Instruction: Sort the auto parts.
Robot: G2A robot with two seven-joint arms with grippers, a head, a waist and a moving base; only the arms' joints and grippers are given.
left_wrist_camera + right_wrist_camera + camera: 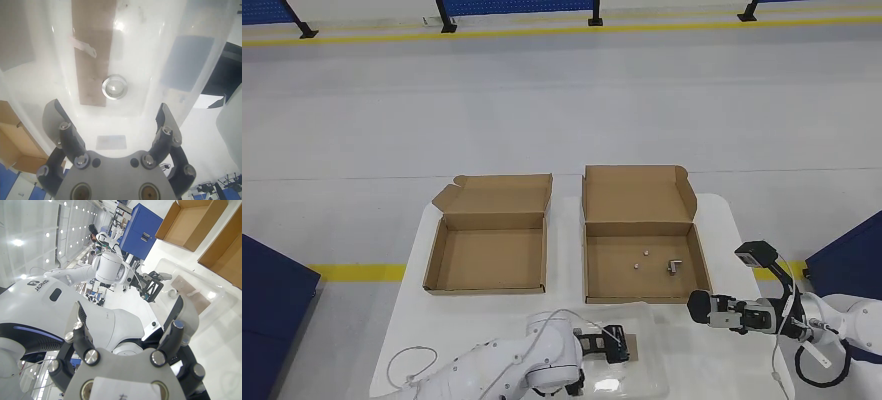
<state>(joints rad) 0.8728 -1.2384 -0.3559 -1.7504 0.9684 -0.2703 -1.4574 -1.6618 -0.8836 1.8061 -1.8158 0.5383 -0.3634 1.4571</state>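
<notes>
picking step: the left gripper (109,104), spread wide and empty, hovers over the round metal ring (114,87) in the clear bin (143,37) on the near worktop; next it should lower and close on it; right gripper (129,300) open, empty

The left gripper (111,107) hangs at the near middle, jaws spread wide. The right gripper (128,306) sits near right, pointing left, jaws also apart.
</notes>
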